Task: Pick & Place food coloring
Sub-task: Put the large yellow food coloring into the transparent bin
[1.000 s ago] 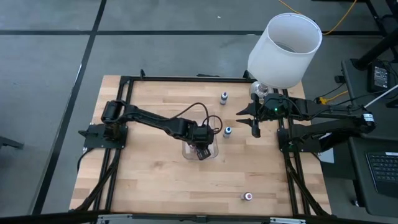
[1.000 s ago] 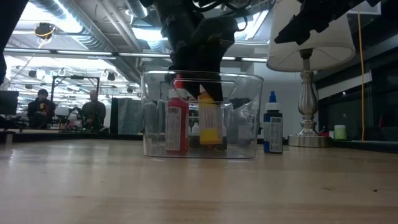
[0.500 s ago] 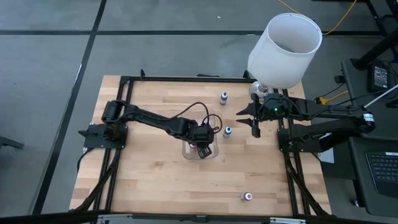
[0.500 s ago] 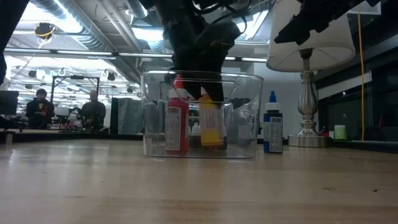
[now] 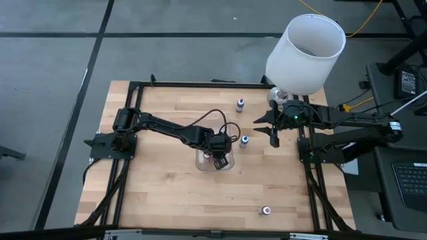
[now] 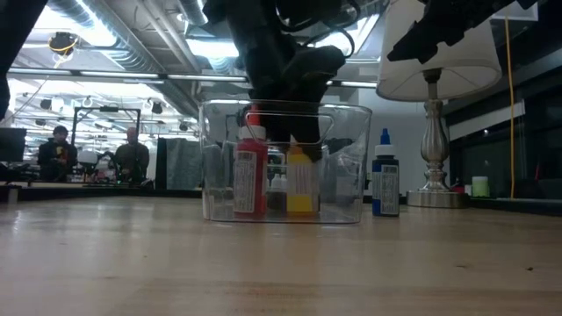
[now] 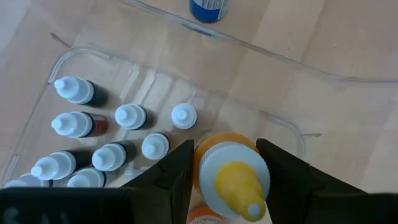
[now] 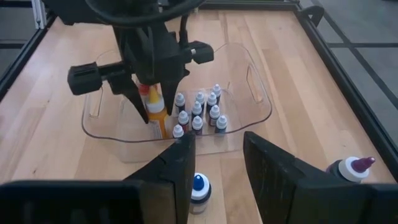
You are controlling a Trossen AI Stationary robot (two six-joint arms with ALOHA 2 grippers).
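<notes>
Lowered since before: yellow bottle [image 7: 231, 180] into tray [image 8: 258, 93] | left tool [image 7: 224, 171] grasping it | right tool [image 8: 214, 162] parted, empty | risk: toppling neighbouring small bottles [image 7: 134, 116] on release

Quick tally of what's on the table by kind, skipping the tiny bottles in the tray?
red bottle, in tray: 1
yellow bottle, in tray: 1
loose bottles on table: 3
clear tray: 1
lamp: 1
Total: 7

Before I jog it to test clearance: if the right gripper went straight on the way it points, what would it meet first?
Probably the clear tray or the left arm working in it, ahead of the right gripper and past the blue-capped bottle; depth is uncertain.
</notes>
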